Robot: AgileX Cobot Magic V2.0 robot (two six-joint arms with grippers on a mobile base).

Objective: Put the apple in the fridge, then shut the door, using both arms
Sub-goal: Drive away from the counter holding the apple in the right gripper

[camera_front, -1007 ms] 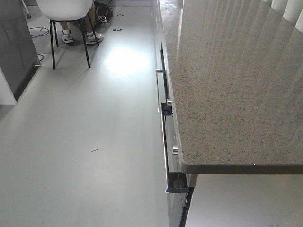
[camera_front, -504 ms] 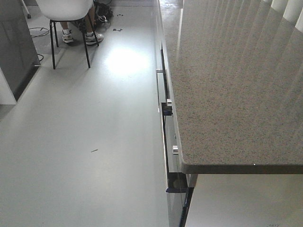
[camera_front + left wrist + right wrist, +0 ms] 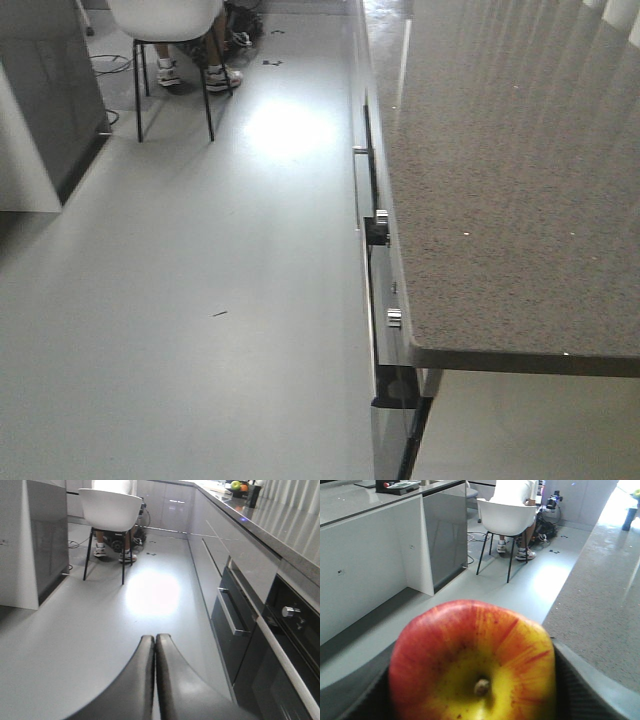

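Note:
The apple (image 3: 470, 655), red with a yellow patch round its stem, fills the lower half of the right wrist view. My right gripper (image 3: 475, 700) is shut on it, a dark finger showing at each side of the fruit, stem end toward the camera. In the left wrist view my left gripper (image 3: 155, 640) is shut, its two dark fingers pressed together with nothing between them, above the grey floor. The fridge and its door are out of view. Neither gripper shows in the front view.
A speckled stone countertop (image 3: 500, 180) runs along the right, with an oven and handled drawers (image 3: 235, 620) beneath it. A glossy grey cabinet with a white side (image 3: 45, 110) stands at the left. A white chair (image 3: 165, 20) with a seated person is ahead on the grey floor (image 3: 200, 300).
In the front view the countertop edge, chair and left cabinet have all slid to the right, so the view has swung left. No gripper shows in those frames.

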